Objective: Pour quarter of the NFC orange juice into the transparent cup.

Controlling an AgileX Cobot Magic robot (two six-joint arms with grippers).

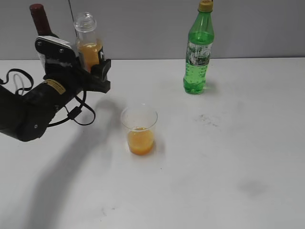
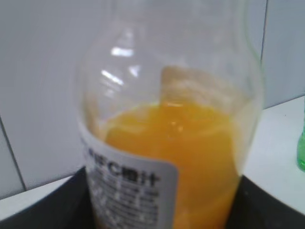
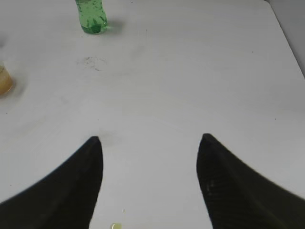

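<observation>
My left gripper (image 1: pixel 93 67) is shut on the NFC orange juice bottle (image 1: pixel 88 45), holding it upright and uncapped at the far left of the exterior view, clear of the table. In the left wrist view the bottle (image 2: pixel 190 143) fills the frame, orange juice low in it, between my black fingers (image 2: pixel 164 205). The transparent cup (image 1: pixel 139 130) stands on the table in front of and to the right of the bottle, with orange juice in its bottom. Its edge shows in the right wrist view (image 3: pixel 4 78). My right gripper (image 3: pixel 148 157) is open and empty above bare table.
A tall green bottle (image 1: pixel 198 50) with a yellow cap stands at the back right; it also shows in the right wrist view (image 3: pixel 91 16). A dark wine bottle (image 1: pixel 40 19) stands behind my left arm. A small juice drop (image 3: pixel 114 226) lies under the right gripper.
</observation>
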